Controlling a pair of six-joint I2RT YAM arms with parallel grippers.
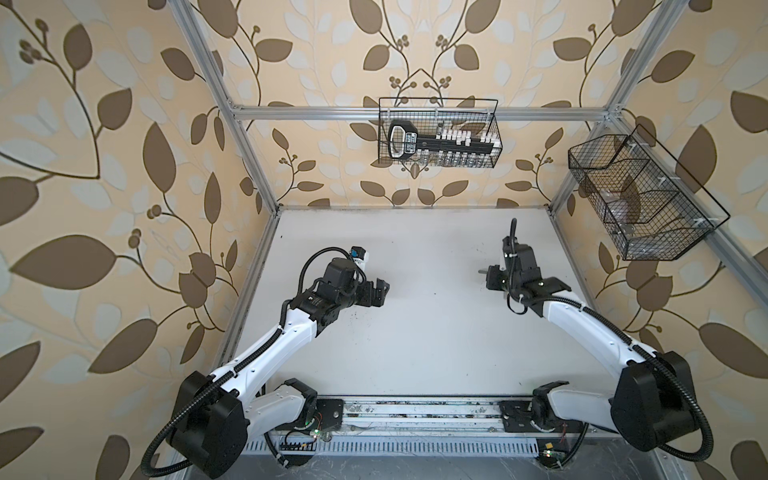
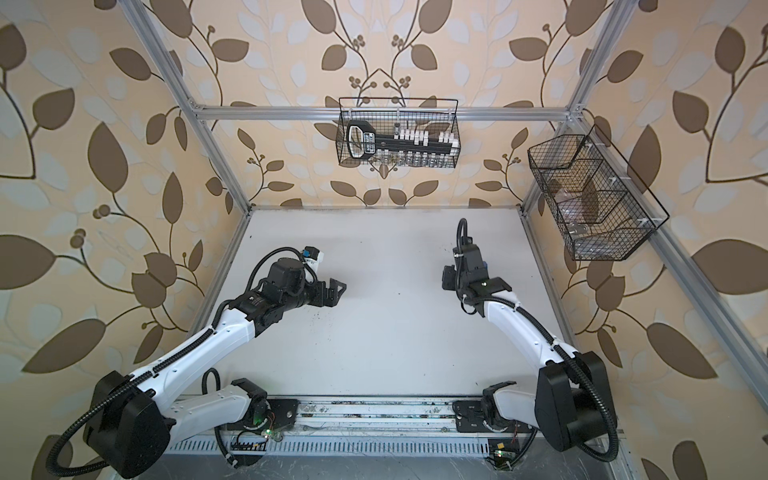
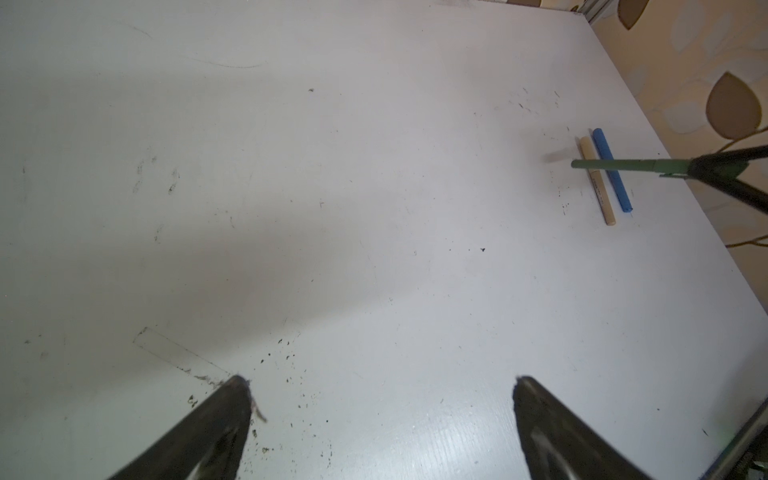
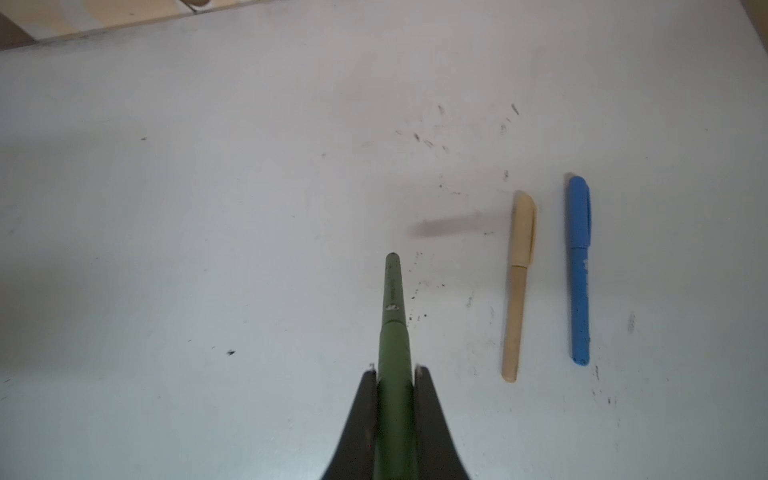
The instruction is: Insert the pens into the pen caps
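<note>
left gripper (image 3: 381, 380) — jaws spread wide, empty, well apart from tan pen (image 4: 517, 286) | right gripper (image 4: 395, 370) clamped on capped green pen (image 4: 392, 316), long axis straight out of the grip, raised beside tan pen | blue pen (image 4: 579, 270) just beyond tan pen — right arm nearer

text readable: none | blue pen (image 4: 579, 291): white print blurred | black tool (image 1: 409, 139) in basket (image 1: 384, 124): label too small

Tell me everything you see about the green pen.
The green pen is slim, matte dark green and plastic-looking, with its cap on. The wider cap end is clamped between the right gripper's jaws, and the narrower barrel sticks straight out. It hangs above the table, touching nothing else and casting a shadow.
</note>
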